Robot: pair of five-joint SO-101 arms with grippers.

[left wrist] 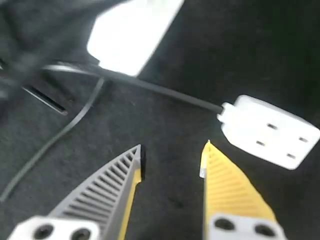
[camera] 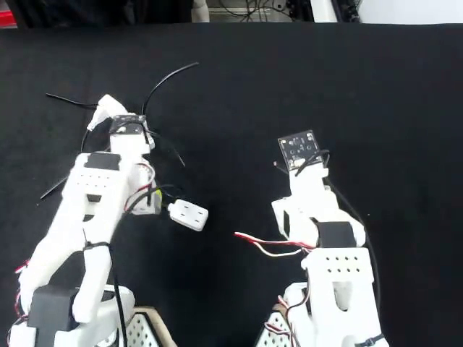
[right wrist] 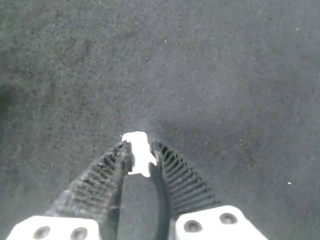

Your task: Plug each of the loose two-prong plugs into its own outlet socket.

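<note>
No plug is in hand: the right gripper (right wrist: 140, 147) is shut and empty, well apart from the outlet socket (left wrist: 270, 132), near which the left gripper (left wrist: 172, 147) is spread empty; grasping a plug is called for next

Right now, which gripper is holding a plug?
Neither gripper: the right one is shut with no plug in it. The left gripper is open and empty, near the white socket block.
</note>
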